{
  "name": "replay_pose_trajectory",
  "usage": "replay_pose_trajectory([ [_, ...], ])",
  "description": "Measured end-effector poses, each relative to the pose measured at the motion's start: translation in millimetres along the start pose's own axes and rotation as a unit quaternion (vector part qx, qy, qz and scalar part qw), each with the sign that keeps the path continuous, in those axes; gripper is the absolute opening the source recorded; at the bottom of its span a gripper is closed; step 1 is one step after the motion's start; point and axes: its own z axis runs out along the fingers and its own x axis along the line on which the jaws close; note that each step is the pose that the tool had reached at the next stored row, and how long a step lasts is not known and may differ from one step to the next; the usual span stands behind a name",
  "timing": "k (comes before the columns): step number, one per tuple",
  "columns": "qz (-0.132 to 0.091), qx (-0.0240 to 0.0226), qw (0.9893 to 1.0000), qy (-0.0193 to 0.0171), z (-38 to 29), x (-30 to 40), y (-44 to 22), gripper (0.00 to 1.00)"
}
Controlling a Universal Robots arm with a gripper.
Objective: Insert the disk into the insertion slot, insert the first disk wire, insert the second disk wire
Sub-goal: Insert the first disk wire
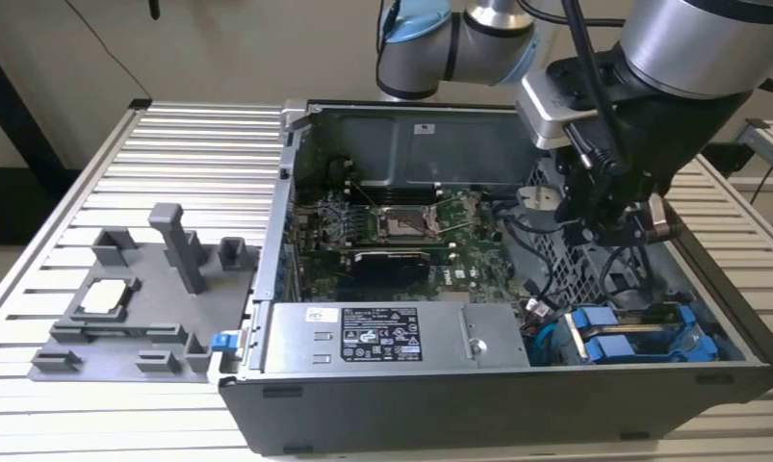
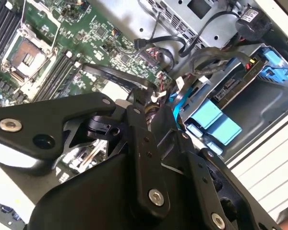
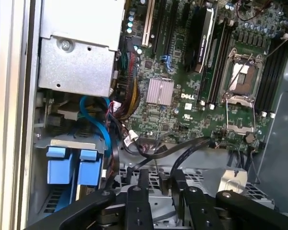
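Note:
The disk (image 1: 627,345) lies in its blue carrier inside the insertion slot (image 1: 697,339) of the grey drive cage, at the case's corner on the exterior view's right. Its blue tabs (image 3: 71,165) (image 2: 214,121) appear in both wrist views. My gripper (image 1: 605,226) hangs above the cage, just behind the disk. In the first wrist view my gripper (image 3: 162,180) is part open around the end of a black disk wire (image 3: 192,146) that arcs up from the motherboard. In the second wrist view the same flat black wire (image 2: 116,77) runs to my gripper (image 2: 143,101).
The grey power-supply box (image 1: 373,337) fills the case's front beside the cage. A light blue cable (image 3: 102,125) and more black cables crowd the gap beside the cage. The green motherboard (image 1: 399,226) lies behind. A grey fixture (image 1: 142,298) stands outside on the exterior view's left.

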Motion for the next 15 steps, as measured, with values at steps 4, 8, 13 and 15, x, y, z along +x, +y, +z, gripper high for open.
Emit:
replay_pose_trajectory([
  [4, 0.002, 0.0007, 1.0, 0.0002, 0.1, 0.0, 0.0, 0.24],
  [8, 0.002, 0.0013, 1.0, -0.0003, 0.2, -0.1, 0.0, 0.24],
  [13, 0.002, 0.0014, 1.0, -0.0004, 0.2, -0.1, 0.0, 0.15],
  [15, 0.002, 0.0014, 1.0, -0.0005, 0.2, -0.1, 0.0, 0.15],
])
